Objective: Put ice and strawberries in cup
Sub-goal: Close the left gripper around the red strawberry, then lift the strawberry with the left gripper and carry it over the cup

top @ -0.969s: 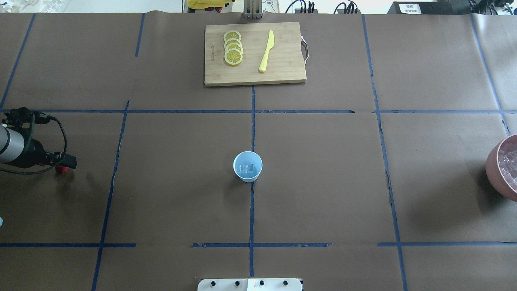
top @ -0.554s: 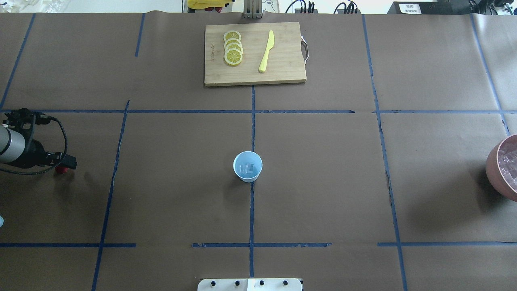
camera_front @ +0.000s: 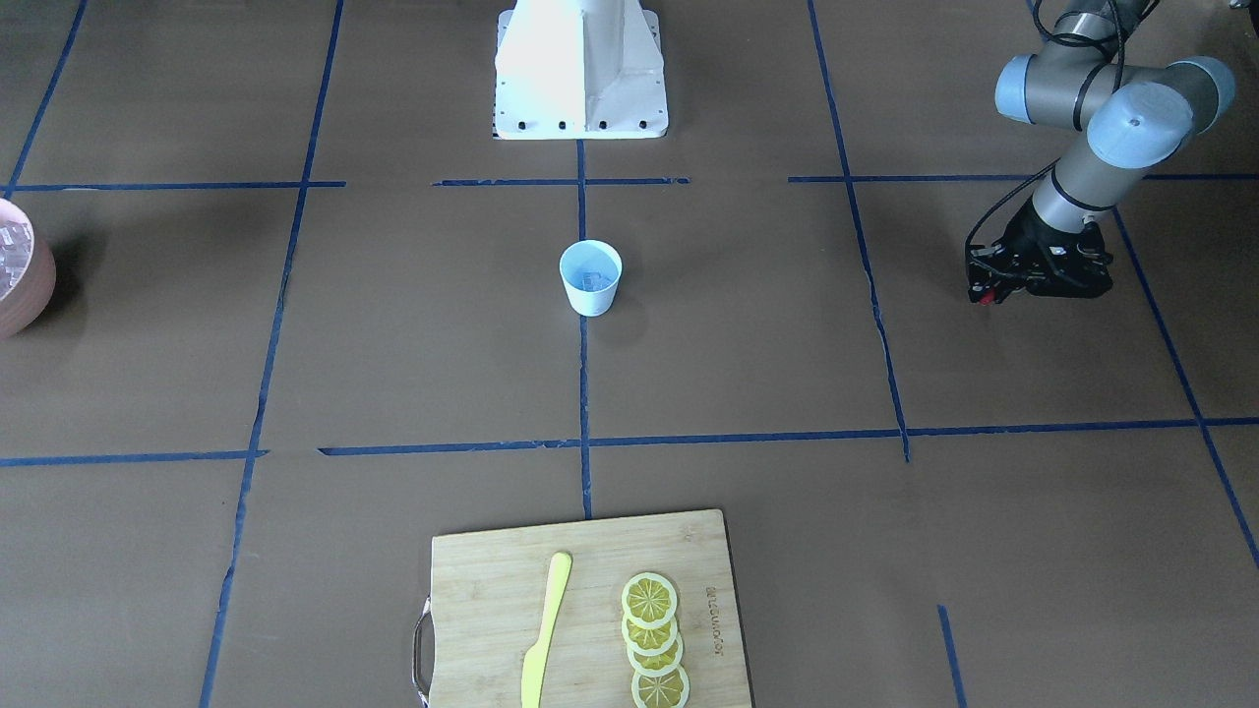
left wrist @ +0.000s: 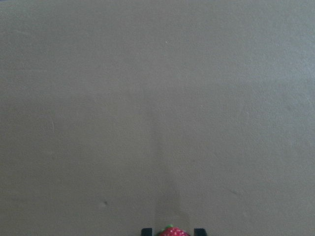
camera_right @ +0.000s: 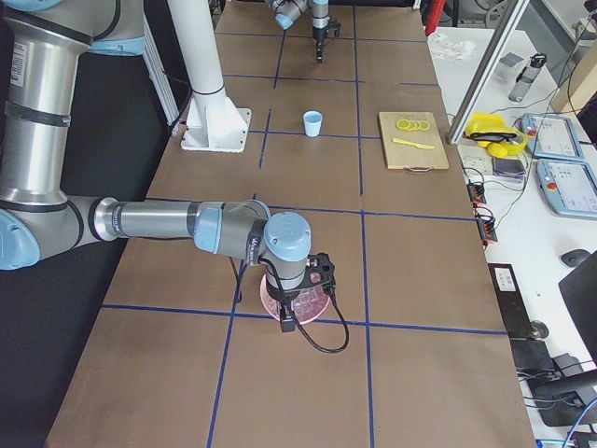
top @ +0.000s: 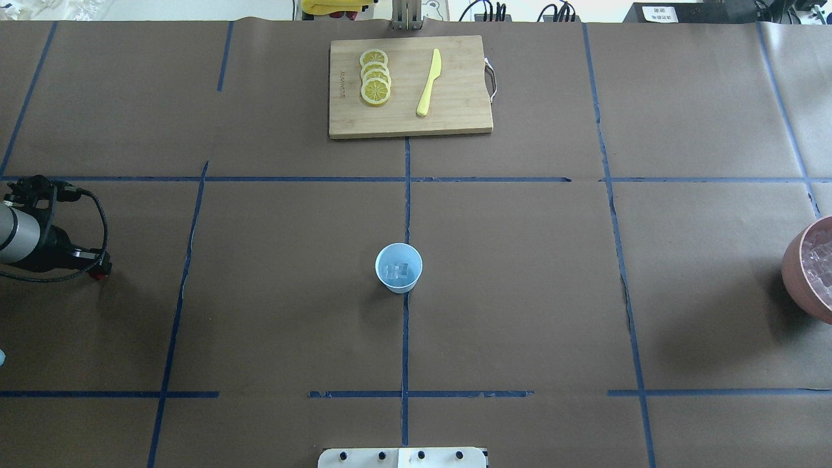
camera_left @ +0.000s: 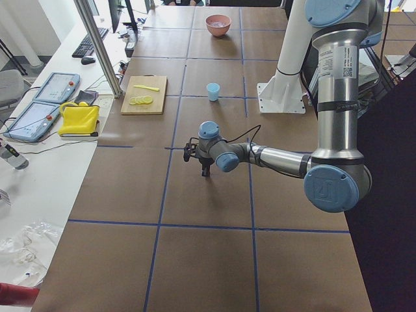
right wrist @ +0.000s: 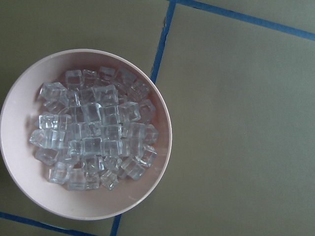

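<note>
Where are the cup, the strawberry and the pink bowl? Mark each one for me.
cup (camera_front: 592, 300): exterior front-facing view, on its outer wall.
strawberry (left wrist: 173, 232): left wrist view, on its red body at the picture's bottom edge.
bowl (right wrist: 83, 204): right wrist view, on the bare inner wall near the rim.

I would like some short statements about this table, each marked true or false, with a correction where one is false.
1. The cup has ice in it. True.
2. The strawberry lies in the cup. False: it is between the fingers of the left claw, far from the cup.
3. The pink bowl holds lemon slices. False: it holds ice, and the lemon slices are on the cutting board.
4. The yellow knife lies on the cutting board. True.
</note>
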Action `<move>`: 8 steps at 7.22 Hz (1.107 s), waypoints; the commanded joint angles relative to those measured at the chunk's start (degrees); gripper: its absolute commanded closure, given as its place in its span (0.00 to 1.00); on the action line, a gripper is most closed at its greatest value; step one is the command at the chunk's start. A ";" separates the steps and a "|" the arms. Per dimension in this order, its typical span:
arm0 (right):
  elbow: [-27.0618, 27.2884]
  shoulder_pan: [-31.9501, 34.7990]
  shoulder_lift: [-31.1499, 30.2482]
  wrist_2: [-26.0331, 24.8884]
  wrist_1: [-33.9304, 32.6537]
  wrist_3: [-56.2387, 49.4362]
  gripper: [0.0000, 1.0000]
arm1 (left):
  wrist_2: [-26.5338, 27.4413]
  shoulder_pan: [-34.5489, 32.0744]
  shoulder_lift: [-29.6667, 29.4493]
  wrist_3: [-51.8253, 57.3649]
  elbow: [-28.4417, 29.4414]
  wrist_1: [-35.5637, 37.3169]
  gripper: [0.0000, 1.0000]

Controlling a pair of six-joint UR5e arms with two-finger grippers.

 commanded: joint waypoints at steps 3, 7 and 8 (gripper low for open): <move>0.03 0.00 0.02 0.00 0.00 0.03 0.01 | -4.19 -0.33 -1.00 0.20 -8.86 9.95 1.00; 0.12 0.00 0.02 0.00 0.35 0.03 0.01 | -3.76 -0.33 -17.91 -3.64 -21.54 40.96 1.00; 0.12 0.00 0.02 0.00 0.35 0.03 0.01 | -3.67 1.23 -23.62 -8.54 -21.47 44.68 1.00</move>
